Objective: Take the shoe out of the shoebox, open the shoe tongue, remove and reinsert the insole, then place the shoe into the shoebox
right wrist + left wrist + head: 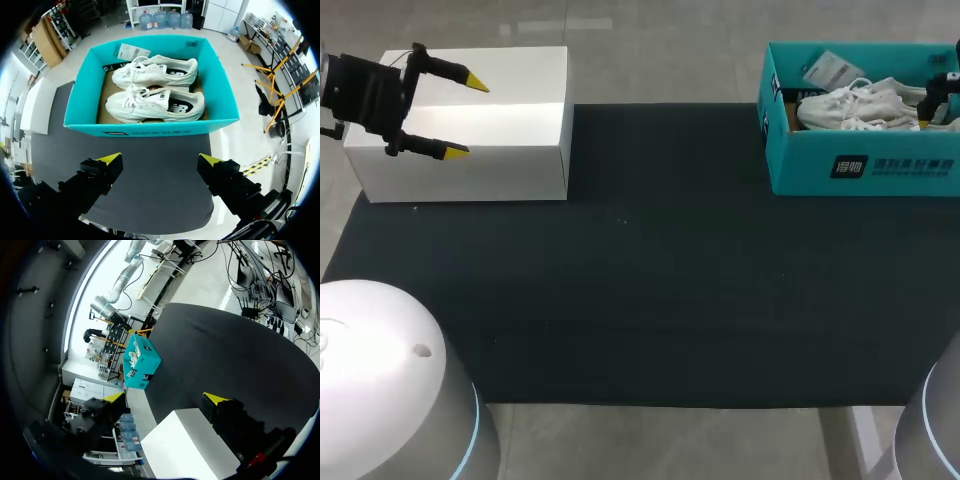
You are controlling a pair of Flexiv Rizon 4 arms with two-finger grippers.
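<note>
Right wrist view, shoes (160,105) in teal shoebox (150,128), right end effector (161,159) spread

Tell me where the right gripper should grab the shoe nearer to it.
Grip the nearer shoe at midfoot, from above: it stands on its sole in the shoebox, so the open right gripper can likely span it from side to side. Box walls block a sideways approach.

head view: shoebox (860,165) and right gripper (940,98) cut off by the edge; shoes (860,105) partly hidden behind its wall. left wrist view: shoes too small to tell apart.
</note>
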